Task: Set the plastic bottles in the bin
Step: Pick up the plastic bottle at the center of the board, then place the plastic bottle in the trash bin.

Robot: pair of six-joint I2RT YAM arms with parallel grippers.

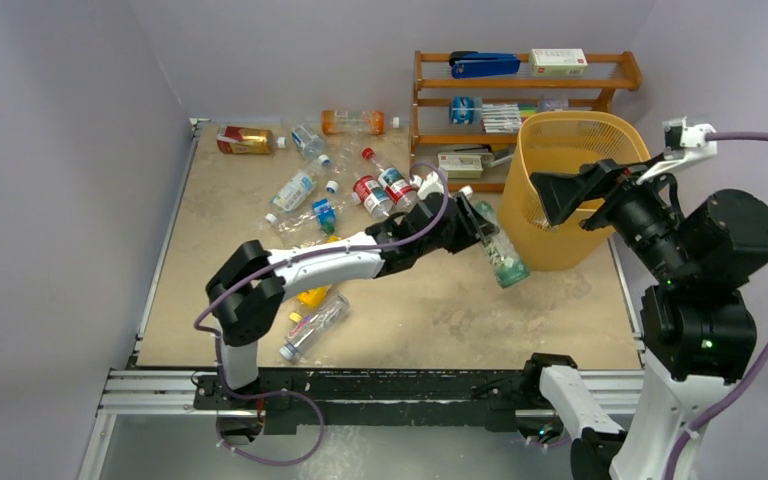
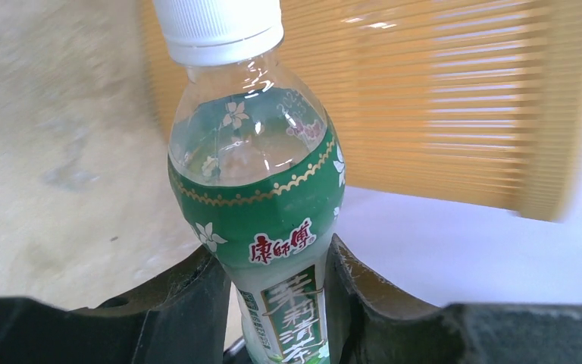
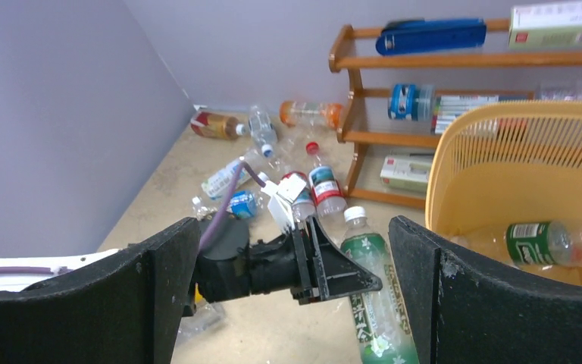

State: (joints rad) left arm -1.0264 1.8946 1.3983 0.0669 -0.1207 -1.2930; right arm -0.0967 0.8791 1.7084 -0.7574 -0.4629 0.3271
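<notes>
My left gripper (image 1: 480,232) is shut on a clear bottle with a green label (image 1: 503,258) and holds it tilted above the table, just left of the yellow-orange bin (image 1: 560,240). In the left wrist view the fingers (image 2: 197,303) clamp the bottle (image 2: 258,189) with the bin's latticed wall (image 2: 439,98) behind it. My right gripper (image 1: 565,195) is open and empty over the bin's near rim. Its view shows the held bottle (image 3: 375,303), the bin (image 3: 485,144) and a green-labelled bottle (image 3: 546,243) lying inside. Several bottles (image 1: 372,195) lie scattered at the back left.
A wooden shelf rack (image 1: 520,100) with a blue stapler (image 1: 485,65) and boxes stands behind the bin. A yellow bottle (image 1: 310,297) and a clear one (image 1: 312,328) lie by the left arm's base. Amber (image 1: 245,140) and orange (image 1: 352,122) bottles lie by the back wall.
</notes>
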